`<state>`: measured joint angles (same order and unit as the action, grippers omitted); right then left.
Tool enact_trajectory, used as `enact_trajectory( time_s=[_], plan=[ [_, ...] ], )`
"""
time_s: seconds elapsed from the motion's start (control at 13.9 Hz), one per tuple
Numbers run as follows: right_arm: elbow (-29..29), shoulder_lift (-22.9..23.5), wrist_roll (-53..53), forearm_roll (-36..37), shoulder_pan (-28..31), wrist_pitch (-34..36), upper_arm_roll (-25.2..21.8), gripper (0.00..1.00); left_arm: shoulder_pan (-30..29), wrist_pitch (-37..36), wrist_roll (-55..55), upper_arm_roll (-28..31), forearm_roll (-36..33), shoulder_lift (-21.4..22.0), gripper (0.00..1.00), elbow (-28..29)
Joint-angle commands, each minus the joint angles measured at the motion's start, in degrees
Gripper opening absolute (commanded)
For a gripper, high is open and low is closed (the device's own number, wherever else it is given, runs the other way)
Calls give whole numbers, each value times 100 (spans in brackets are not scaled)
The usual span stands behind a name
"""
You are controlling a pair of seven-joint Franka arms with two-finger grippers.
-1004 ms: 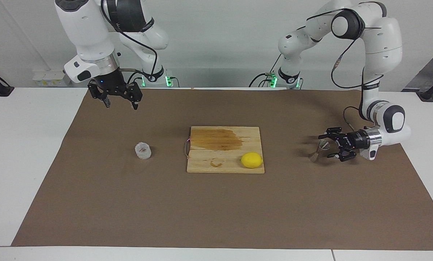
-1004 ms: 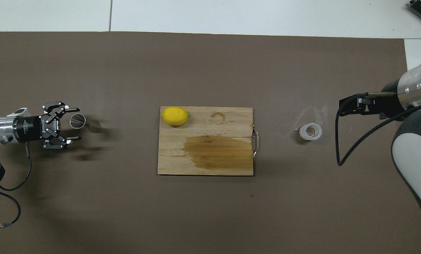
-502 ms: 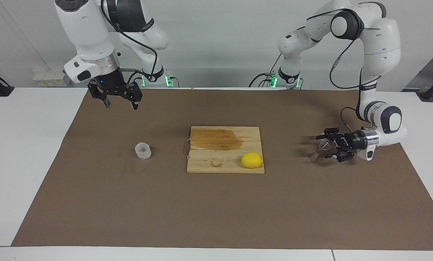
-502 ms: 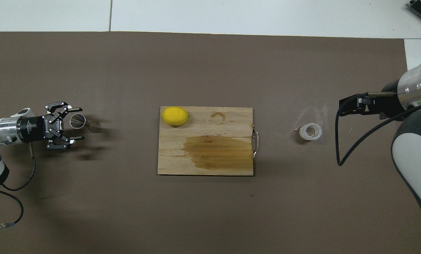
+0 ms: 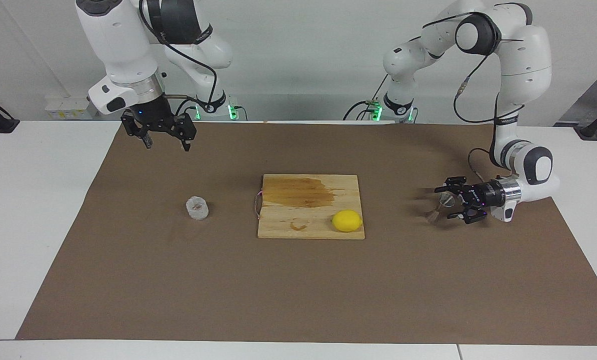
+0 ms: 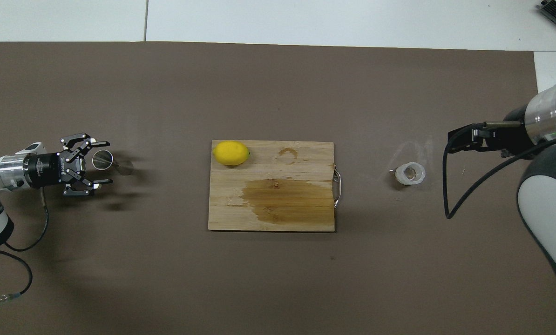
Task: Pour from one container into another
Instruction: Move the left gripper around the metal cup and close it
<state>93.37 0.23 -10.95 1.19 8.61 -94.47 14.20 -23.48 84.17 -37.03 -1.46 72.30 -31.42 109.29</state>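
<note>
You had the left claw [image 5: 447, 204] low at the left arm's end of the table [image 5: 43, 200], its fingers wide on both sides of the metal jigger [image 5: 440, 206], not closed on it. The jigger stood upright, long axis vertical, mouth up. The textured cup [image 5: 197, 208] stood upright toward the right arm's end, with free brown mat [image 5: 298, 290] all around. The right claw [image 5: 167, 142] waited high over the mat's edge, fingers apart, holding nothing. Between cup and jigger lay the cutting board [image 5: 298, 227] with a lemon [image 5: 347, 220].
</note>
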Motion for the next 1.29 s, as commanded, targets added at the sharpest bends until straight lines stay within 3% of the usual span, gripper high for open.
enact_trajectory(
  time_s=[0.0,0.36,0.5,0.72,1.08,1.22],
  plan=[
    [6,-41,-12,-14,53,42,30,100,80,99,109,50,162,40,94,153],
    [6,-41,-12,-14,53,42,30,100,71,99,144,50,171,40,76,171],
    [6,-41,-12,-14,53,42,30,100,71,90,144,50,188,40,57,189],
    [6,-41,-12,-14,53,42,30,100,63,90,144,50,232,40,45,189],
    [6,-41,-12,-14,53,42,30,100,45,55,135,50,372,22,0,189],
    [6,-41,-12,-14,53,42,30,100,80,55,48,41,504,66,0,180]
  ],
)
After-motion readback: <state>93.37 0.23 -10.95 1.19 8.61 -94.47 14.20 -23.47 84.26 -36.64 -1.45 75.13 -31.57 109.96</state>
